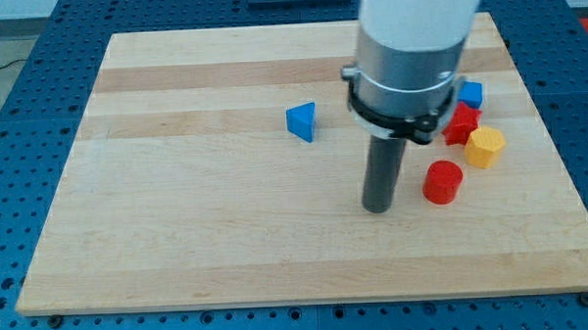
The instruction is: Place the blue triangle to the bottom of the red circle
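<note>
The blue triangle (301,122) lies on the wooden board (178,218), a little above its middle. The red circle (443,181), a short red cylinder, stands at the view's right, below and right of the triangle. My tip (378,209) rests on the board just left of the red circle, with a small gap between them. It is well below and to the right of the blue triangle, not touching it.
A yellow hexagon block (485,148), a red star-like block (460,124) and a blue cube (470,94) cluster above and right of the red circle. The arm's wide grey body (408,53) hides part of the board's top right.
</note>
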